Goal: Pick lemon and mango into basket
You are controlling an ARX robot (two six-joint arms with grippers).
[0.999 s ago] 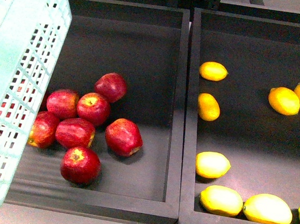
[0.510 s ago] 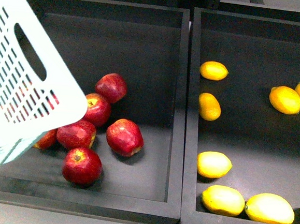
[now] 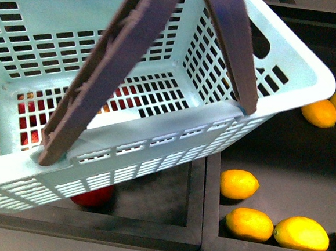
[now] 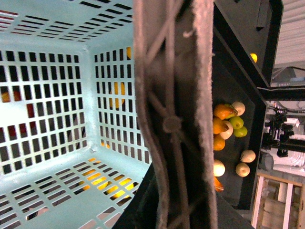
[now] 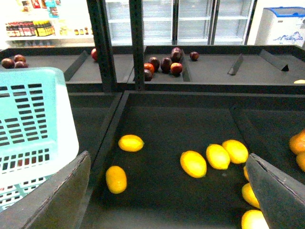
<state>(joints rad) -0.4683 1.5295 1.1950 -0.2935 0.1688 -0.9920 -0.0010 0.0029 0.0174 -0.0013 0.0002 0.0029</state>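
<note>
Your basket point(image 3: 173, 134): holds no fruit. Lemon point(image 3: 238, 184): unpicked; mango: not made out. Right gripper point(image 5: 167, 158): fingers point(image 5: 66, 195) wide, empty; left gripper: holding the basket handle.

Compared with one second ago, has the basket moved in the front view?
Yes. The basket swung rightward from the left edge and now overhangs the central divider, hiding most apples.

Front view: bright, even overhead light. Basket point(image 3: 146, 138) pale. Handle point(image 3: 105, 68) soft from closeness. Lemons point(image 3: 239, 184) oversaturated against dark tray point(image 3: 293, 158). Basket shadow on tray floor.
Left wrist view: handle blurred, grainy; far room blown out.
Right wrist view: fridges point(image 5: 190, 19) overexposed, soft shadows under lemons.
</note>
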